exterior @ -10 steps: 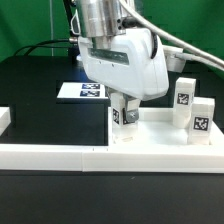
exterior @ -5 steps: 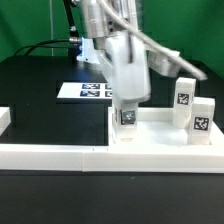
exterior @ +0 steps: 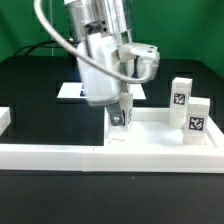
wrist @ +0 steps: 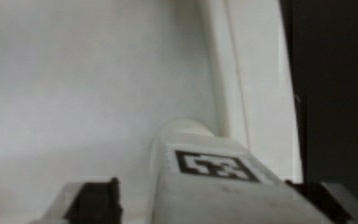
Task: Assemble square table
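The square table's white top [exterior: 150,128] lies flat against the low white border wall. One white tagged leg [exterior: 118,117] stands upright in the top's corner at the exterior view's left. My gripper [exterior: 120,112] hangs straight over this leg, one finger on each side. In the wrist view the leg [wrist: 211,165] rises between the dark fingers [wrist: 96,200] with a gap showing on one side, so the jaws stand open around it. Behind the leg spreads the table top's flat face [wrist: 87,100] and its raised rim [wrist: 247,70]. Two more legs [exterior: 181,99] [exterior: 198,121] stand at the top's far right.
The long white border wall [exterior: 55,155] runs along the front, with a short upright end [exterior: 4,120] at the exterior view's left. The marker board [exterior: 70,92] lies on the black table behind the arm. Cables hang above the gripper.
The wrist has turned over the last second while staying above the corner leg. The jaws have opened off the leg, which stays upright in the corner.
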Motion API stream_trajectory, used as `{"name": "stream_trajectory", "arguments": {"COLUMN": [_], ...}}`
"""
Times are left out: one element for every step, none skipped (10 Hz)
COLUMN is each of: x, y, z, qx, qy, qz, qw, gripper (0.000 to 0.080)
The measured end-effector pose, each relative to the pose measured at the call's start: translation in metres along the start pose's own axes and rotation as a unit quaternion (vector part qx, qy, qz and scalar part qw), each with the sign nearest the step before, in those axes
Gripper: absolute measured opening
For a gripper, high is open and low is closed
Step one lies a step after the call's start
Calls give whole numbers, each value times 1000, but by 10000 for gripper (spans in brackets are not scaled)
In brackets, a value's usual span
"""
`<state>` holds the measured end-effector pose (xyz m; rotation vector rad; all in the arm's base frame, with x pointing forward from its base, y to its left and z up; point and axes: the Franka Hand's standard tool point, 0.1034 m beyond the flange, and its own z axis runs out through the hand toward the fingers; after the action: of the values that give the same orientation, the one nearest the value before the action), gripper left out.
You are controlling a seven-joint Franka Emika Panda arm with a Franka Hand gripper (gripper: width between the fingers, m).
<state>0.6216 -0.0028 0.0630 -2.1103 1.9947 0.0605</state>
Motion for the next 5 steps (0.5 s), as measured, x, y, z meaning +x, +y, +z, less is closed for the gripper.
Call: {"name": "stream_trajectory", "arguments": {"x": [-2, -9, -10, -8, -7], "y": [-2, -3, -2, -2, -2], "z": [-1, -1, 0, 0, 0], "qx": [-8, -18, -20, -20, -21], "qy": [2, 6, 5, 5, 5], "qz": [-103, -194, -236, -246, -293], "qw": [995, 981, 972, 969, 956], "gripper": [531, 625, 642, 648, 648]}}
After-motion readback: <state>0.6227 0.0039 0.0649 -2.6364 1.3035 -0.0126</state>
